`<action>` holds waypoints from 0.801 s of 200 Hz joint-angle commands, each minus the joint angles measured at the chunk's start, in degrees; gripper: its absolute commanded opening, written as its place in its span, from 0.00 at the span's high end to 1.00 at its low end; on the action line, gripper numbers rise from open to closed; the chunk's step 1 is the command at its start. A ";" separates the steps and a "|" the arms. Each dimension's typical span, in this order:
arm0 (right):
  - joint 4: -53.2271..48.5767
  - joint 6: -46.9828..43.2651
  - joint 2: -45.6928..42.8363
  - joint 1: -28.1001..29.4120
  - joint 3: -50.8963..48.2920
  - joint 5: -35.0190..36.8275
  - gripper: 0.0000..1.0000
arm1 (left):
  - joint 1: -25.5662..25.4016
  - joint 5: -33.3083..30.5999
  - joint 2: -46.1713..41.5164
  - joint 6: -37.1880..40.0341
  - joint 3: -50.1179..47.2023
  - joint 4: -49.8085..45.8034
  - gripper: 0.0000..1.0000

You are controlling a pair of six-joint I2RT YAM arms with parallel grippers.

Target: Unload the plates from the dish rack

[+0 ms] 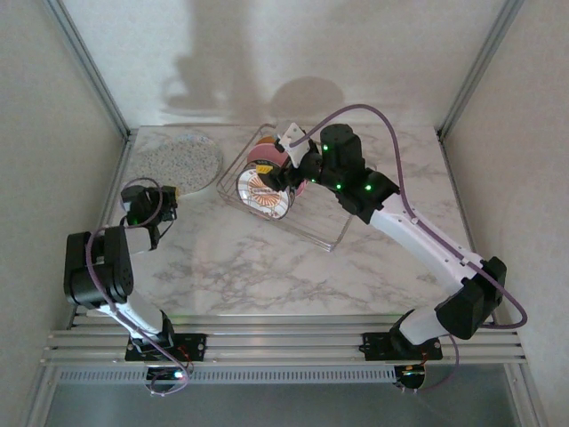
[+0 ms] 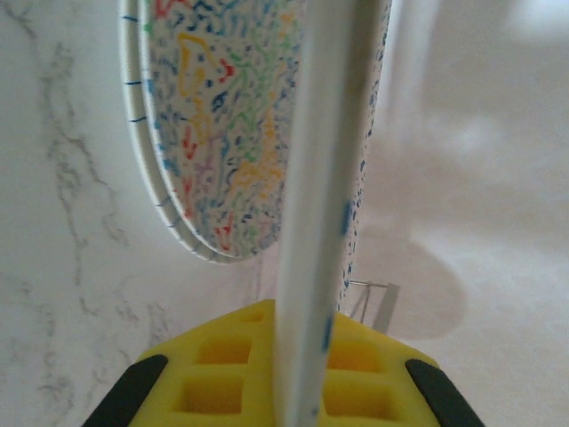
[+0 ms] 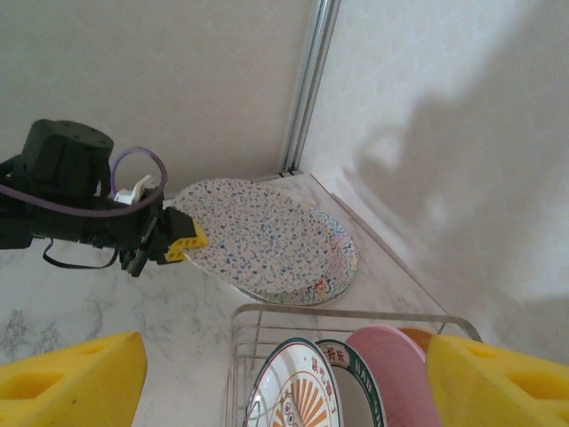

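LEFT: arm folded back, left gripper point(image 3: 184, 237) pinching speckled plate point(image 3: 267, 236) rim, far-left of surface point(image 1: 267, 267) | RIGHT: arm extended, right gripper point(image 1: 289, 176) spread above dish rack point(image 1: 331, 233) with upright plates point(image 3: 293, 391)

Left claw point(image 2: 284, 393) pinching speckled plate point(image 2: 324, 178); right claw point(image 3: 284, 381) spread.

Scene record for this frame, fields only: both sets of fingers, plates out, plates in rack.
left fingers: shut on the rim of a speckled plate
under it: second speckled plate, lying on the table
right fingers: open, above the dish rack
in rack, upright: white emblem plate, pink plate, orange plate
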 commanded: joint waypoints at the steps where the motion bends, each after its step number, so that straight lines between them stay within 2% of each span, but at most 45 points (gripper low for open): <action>1: -0.70 -0.24 0.68 0.26 2.08 0.60 0.17 | 0.46 1.69 1.77 2.29 4.00 6.72 1.00; 160: -1.67 1.19 2.54 0.31 3.75 1.70 0.17 | 0.57 2.12 14.35 5.40 14.52 3.02 1.00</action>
